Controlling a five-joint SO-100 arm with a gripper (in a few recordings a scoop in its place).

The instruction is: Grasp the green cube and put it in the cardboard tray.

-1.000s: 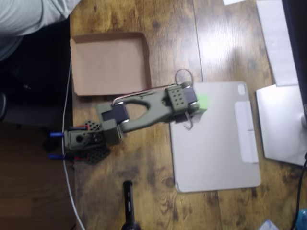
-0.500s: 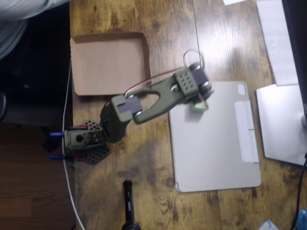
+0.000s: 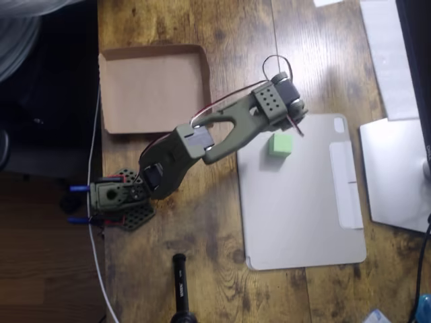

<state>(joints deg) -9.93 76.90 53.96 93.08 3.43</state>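
Mint-green cube [image 3: 281, 144] lies free on the grey tablet cover [image 3: 303, 202], well apart from the cardboard tray [image 3: 153, 91] | step: approach | gripper [image 3: 296, 121] just beside it, jaw state unclear from overhead | next: descend, straddle cube, close.

Dim, soft-focus overhead view; pale glare at upper right.

Overhead view: cardboard tray [image 3: 153, 87] lies far left on the desk [image 3: 202, 222]. Tablet cover [image 3: 303, 195] lies right of it. Green cube [image 3: 281, 144] sits on the cover's far-left part, just beside the arm's head [image 3: 276, 104]. Arm base [image 3: 118, 195] near left.
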